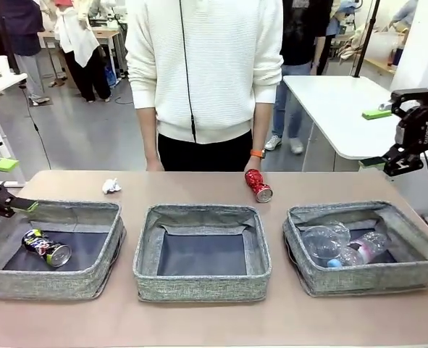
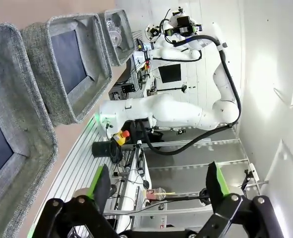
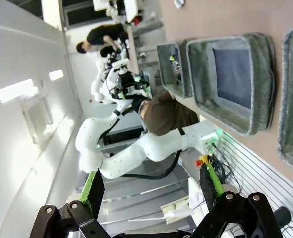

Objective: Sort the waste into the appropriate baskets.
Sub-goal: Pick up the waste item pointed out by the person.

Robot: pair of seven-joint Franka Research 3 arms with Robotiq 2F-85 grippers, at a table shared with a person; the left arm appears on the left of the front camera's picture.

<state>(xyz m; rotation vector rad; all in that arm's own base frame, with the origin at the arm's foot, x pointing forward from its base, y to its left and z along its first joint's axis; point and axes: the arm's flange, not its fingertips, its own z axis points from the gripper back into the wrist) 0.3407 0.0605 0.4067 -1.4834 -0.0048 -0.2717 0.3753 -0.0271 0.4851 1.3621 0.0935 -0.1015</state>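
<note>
Three grey baskets stand in a row. The left basket [image 1: 90, 279] holds the black printed can [image 1: 45, 248]. The middle basket [image 1: 199, 286] has a bare dark bottom. In the right basket [image 1: 366, 279] lie the clear cup [image 1: 321, 239] and the pink-labelled bottle [image 1: 364, 249]. The crushed red can [image 1: 258, 185] lies on the table behind them, and the paper ball [image 1: 111, 186] lies at the back left. My left gripper [image 1: 17, 185] hovers open over the left basket's far left corner. My right gripper [image 1: 369, 139] hangs open, high beyond the right basket.
A person in a white sweater [image 1: 206, 72] stands at the far edge, one wrist with an orange watch [image 1: 257, 153] just behind the red can. A white table [image 1: 337, 109] stands behind on the right. The tabletop [image 1: 199, 188] behind the baskets is bare between the can and the paper ball.
</note>
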